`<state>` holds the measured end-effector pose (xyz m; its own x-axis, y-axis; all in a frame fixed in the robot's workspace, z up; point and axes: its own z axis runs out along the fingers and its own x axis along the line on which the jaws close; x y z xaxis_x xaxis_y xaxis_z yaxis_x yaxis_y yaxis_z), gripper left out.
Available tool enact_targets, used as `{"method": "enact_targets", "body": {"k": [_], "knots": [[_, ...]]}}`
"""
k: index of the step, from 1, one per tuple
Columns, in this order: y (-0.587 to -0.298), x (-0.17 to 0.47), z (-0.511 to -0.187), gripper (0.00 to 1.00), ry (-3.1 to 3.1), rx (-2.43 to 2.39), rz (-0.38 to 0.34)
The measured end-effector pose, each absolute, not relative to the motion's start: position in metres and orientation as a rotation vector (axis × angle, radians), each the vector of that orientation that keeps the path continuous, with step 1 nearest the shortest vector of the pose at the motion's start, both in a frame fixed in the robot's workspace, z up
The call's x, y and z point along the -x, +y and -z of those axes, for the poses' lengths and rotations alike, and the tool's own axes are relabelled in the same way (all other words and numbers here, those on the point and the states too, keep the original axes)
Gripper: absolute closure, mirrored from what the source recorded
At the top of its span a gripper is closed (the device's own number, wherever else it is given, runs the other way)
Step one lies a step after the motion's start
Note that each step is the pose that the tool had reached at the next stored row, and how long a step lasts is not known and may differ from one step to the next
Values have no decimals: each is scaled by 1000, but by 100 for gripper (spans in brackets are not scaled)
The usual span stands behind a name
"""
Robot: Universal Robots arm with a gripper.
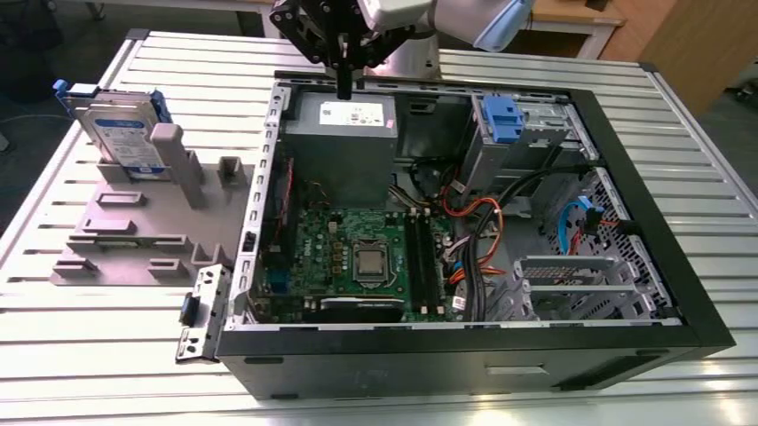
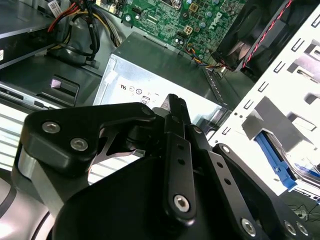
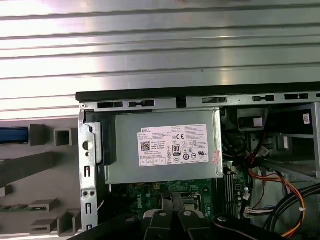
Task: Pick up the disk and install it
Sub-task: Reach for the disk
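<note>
Now the hand [image 1: 344, 94] was held closed and empty over the power supply [image 1: 343, 146]. The disk [image 1: 119, 133] was stood upright in the grey holder [image 1: 119, 229], well apart. It was judged rigid, fragile and best gripped by its blue-railed edges.

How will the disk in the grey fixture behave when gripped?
Likely rigid: the disk looks like a flat metal slab. Probably heavy for its size. Standing on edge in the grey fixture, it may tip or bind if pushed sideways.
</note>
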<state>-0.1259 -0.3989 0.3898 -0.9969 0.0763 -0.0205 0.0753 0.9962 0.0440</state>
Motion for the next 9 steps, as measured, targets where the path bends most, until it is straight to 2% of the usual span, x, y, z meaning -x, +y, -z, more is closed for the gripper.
{"method": "enact_targets", "body": {"k": [9], "knots": [[-399, 128, -390, 89, 3116, -118, -67]]}}
